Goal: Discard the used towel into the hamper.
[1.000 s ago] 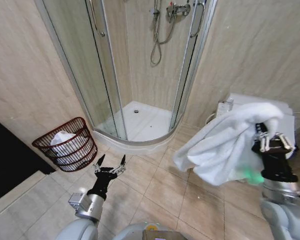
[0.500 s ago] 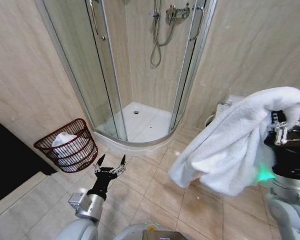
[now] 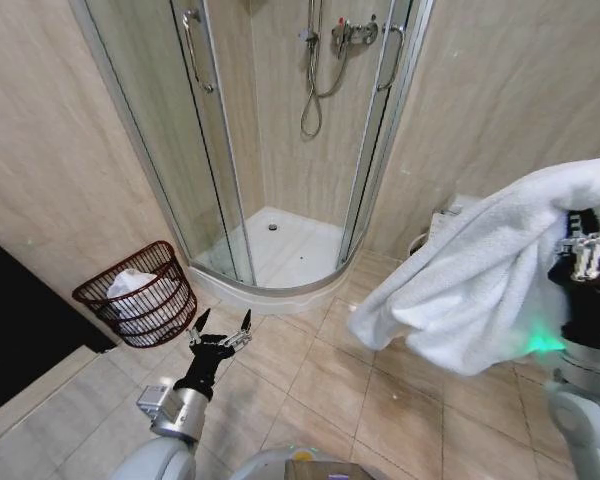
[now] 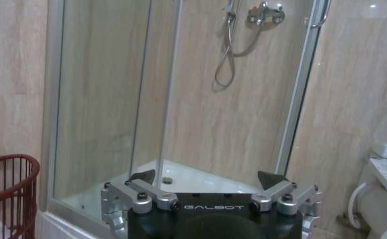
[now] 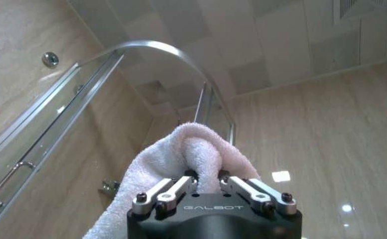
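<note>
the right gripper (image 3: 587, 255) is raised high at the robot's right, its jaws clamped on a fold of the white towel (image 3: 470, 285). in the right wrist view the towel (image 5: 180, 169) bulges up out of the pinched jaws of the right gripper (image 5: 206, 181) as a soft, nubby terry loop, with the ceiling tiles and the curved top rail of the shower enclosure (image 5: 147, 55) beyond it. the rest of the cloth drapes in thick folds away from the jaws toward the robot's left, hiding most of a white fixture by the wall behind it.

the hamper (image 3: 137, 306) sits on the tiled floor (image 3: 320, 380) well apart from the towel, just ahead and outward of the left gripper (image 3: 220, 327). it is a round, dark reddish-brown basket of open slats, upright by the beige wall, with something white inside. the left gripper is well above the floor, jaws spread apart and empty; in its own view the left gripper (image 4: 210, 178) faces the glass shower doors (image 4: 107, 99), with the hamper's rim (image 4: 10, 172) cut off at the edge. the shower's curved glass corner and white tray (image 3: 280, 245) stand between the two sides.
</note>
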Tool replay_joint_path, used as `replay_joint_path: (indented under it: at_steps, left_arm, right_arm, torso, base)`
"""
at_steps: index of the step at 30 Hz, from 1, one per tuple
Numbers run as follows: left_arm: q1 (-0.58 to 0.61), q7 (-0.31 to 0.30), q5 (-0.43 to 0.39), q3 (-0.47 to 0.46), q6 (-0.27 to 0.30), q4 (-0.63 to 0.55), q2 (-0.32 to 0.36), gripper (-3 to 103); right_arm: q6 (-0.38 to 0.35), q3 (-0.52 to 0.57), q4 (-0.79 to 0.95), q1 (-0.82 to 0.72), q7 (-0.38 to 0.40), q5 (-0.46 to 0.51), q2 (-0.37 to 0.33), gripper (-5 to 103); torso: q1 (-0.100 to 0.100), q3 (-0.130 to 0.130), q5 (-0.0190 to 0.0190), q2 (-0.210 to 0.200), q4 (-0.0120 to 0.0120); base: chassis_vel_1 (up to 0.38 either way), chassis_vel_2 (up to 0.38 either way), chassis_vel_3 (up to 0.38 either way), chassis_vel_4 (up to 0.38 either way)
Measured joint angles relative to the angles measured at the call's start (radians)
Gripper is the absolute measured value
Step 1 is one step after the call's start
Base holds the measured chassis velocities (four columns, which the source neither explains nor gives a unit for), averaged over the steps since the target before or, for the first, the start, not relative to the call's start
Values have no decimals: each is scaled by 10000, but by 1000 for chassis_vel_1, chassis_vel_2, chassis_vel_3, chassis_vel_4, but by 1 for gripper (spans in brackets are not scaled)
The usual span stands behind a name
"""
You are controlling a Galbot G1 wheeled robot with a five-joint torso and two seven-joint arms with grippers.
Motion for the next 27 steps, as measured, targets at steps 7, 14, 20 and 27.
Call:
replay_joint_path:
  at_steps: [7,14,20,27]
  left_arm:
    - [0,0,0,0,0,0,0,100]
    - [0,0,0,0,0,0,0,100]
    - [0,0,0,0,0,0,0,100]
    - [0,0,0,0,0,0,0,100]
  right_arm:
    - [28,-237,-261,-6,10,-226,266,13]
    - [236,-378,-619,-139,-45,-320,479,13]
    - [149,-577,-639,-174,303,-435,553,13]
    - [-1408,-918,14,-245,1772,-177,650,13]
  torso:
    - [114,179,0,291,1]
    - [226,419,0,643,0]
    - [306,544,-1,849,0]
    - [424,725,-2,1149,0]
  base:
    - [0,0,0,0]
    - [0,0,0,0]
    - [0,0,0,0]
    - [0,0,0,0]
